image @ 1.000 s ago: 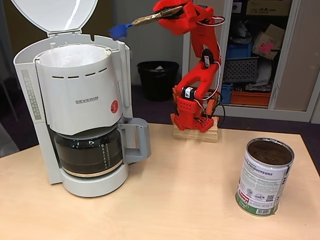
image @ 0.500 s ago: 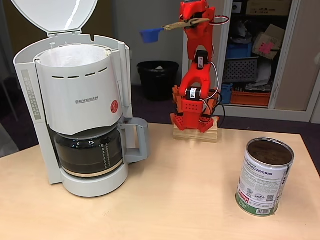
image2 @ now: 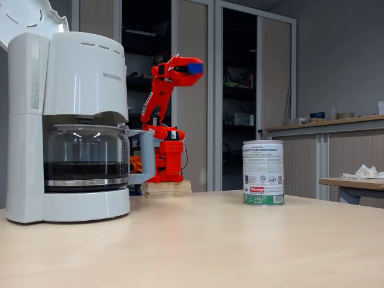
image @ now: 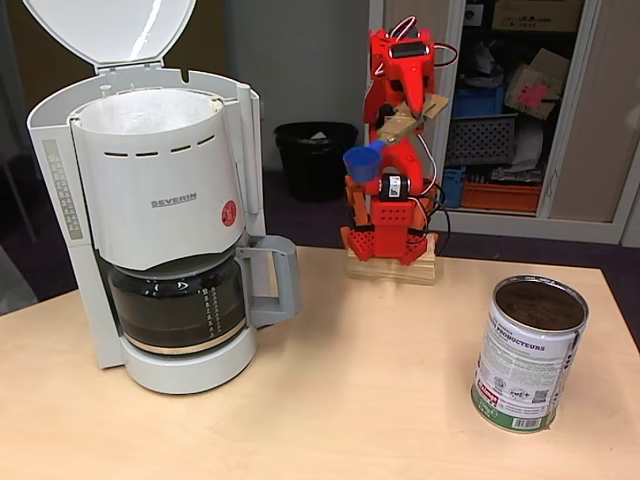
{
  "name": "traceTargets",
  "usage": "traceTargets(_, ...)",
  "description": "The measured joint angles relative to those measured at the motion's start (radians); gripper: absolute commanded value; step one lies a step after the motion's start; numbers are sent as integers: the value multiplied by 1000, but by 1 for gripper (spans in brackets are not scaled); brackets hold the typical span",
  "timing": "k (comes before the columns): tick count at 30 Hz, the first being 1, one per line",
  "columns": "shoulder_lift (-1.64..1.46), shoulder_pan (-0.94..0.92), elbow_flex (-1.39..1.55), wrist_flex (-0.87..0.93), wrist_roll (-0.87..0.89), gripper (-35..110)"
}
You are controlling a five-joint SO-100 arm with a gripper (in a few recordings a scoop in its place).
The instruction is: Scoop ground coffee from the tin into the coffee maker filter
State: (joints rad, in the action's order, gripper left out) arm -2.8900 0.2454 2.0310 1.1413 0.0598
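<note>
On the table (image: pixel 350 400) stand 1 tin (image: pixel 528 352) with ground coffee (image: pixel 540 304), and 1 coffee maker filter (image: pixel 150 180). The gripper (image: pixel 405 118), well apart above, pinches 1 blue scoop (image: pixel 364 162).

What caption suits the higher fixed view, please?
Red arm's gripper holds blue plastic scoop between white coffee maker filter and shiny tin.

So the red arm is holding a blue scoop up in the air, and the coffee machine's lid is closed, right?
Not quite. The hand does hold the blue scoop up in the air, but the coffee machine's lid is open, tipped back above the paper-lined filter. The fixed view from above the table shows it.
</note>
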Motion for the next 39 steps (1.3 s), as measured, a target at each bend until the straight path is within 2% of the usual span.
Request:
traceTargets(12, -28, 373, 98, 69, 2, 0)
traceTargets(19, -25, 543, 144, 75, 75, 0)
traceTargets(27, 100, 637, 183, 2, 166, 0)
traceTargets(39, 285, 675, 199, -164, 347, 0)
